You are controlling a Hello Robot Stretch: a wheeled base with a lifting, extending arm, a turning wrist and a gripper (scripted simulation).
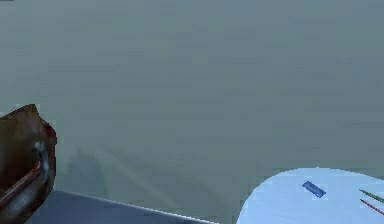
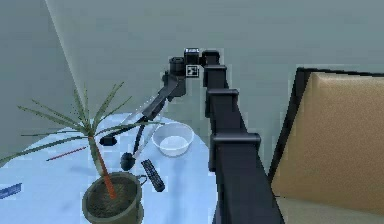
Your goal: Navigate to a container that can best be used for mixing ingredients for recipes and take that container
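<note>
A white bowl [image 2: 172, 141] stands on a round white table [image 2: 40, 180] in the arm side view. The dark arm [image 2: 232, 130] rises from the bottom edge, and the gripper [image 2: 138, 121] reaches down and left from its far end. Its fingertips hang just left of and above the bowl. They do not touch the bowl, and I cannot tell whether the gripper holds anything. The same table's edge [image 1: 290, 205] shows at the forward view's bottom right.
On the table stand a spiky potted plant [image 2: 108, 195], a dark remote [image 2: 152, 174] and a red pencil [image 2: 65, 153]. A tan chair [image 2: 335, 130] stands right of the arm. A brown object [image 1: 25, 150] sits at the forward view's left, with a bare wall ahead.
</note>
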